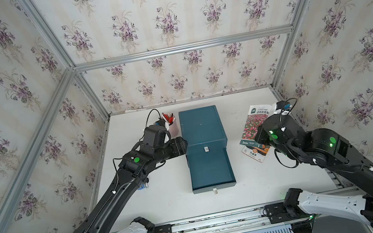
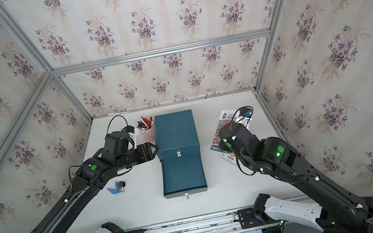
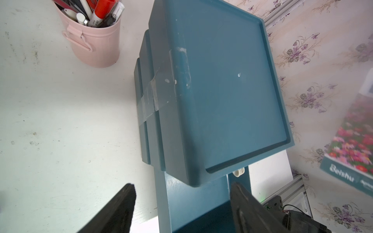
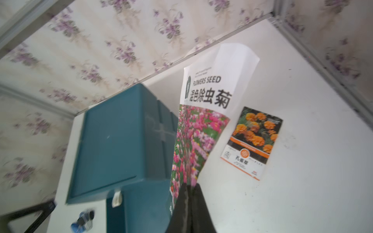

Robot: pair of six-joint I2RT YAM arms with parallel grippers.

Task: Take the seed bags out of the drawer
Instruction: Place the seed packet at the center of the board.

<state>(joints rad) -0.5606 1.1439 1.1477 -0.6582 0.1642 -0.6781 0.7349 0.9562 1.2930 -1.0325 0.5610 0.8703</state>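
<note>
In both top views the left gripper (image 1: 184,144) (image 2: 155,149) points sideways at the teal cabinet (image 1: 202,124). Its tips are just at the cabinet's side wall, above where the pulled-out drawer (image 1: 210,170) begins. A pink pen bucket (image 1: 173,127) stands close behind that gripper's wrist. The right arm (image 1: 277,132) covers the near end of the pink flower seed bag (image 1: 254,120). The orange seed bag (image 1: 256,153) lies flat on the table (image 1: 169,203) at that arm's edge, well apart from the drawer.

In the left wrist view, the left gripper's fingers (image 3: 125,201) stand apart with nothing between them. The cabinet's corner and the drawer lie directly ahead, and the bucket sits farther off to one side.

In the right wrist view, the right gripper (image 4: 189,188) is clamped on the bottom edge of the pink flower seed bag (image 4: 199,131), which rises from the jaws clear of the table. The orange seed bag (image 4: 254,141) lies flat beyond the tips, just beside the held one. The cabinet stands on the other side.
</note>
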